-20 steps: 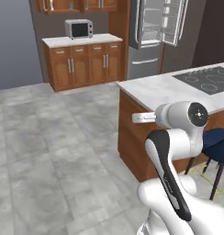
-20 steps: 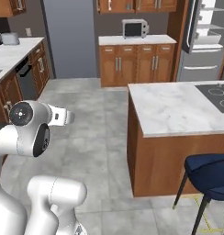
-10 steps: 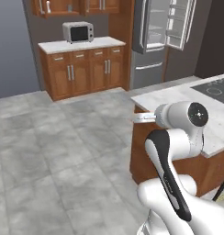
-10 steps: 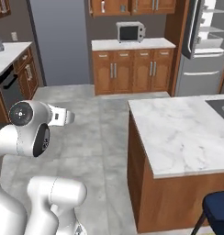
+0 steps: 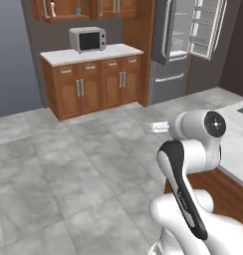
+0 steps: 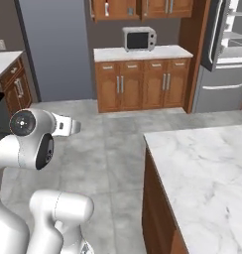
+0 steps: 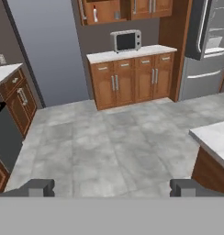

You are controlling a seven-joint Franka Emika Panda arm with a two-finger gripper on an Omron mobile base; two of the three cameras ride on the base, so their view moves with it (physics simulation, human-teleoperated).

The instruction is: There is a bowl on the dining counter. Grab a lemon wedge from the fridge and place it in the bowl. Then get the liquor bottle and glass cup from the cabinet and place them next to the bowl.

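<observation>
In the left base view we count one fridge [image 5: 185, 47] at the upper right, its doors swung open on white shelves, one microwave [image 5: 87, 39] at the upper left, and four lower cabinet doors [image 5: 99, 89].

The right base view gives one marble island [image 6: 205, 168] at the lower right.

In the hand view our gripper [image 7: 112, 187] stands spread wide, grasping nothing.

No legible text — no labels, brands or numbers
</observation>
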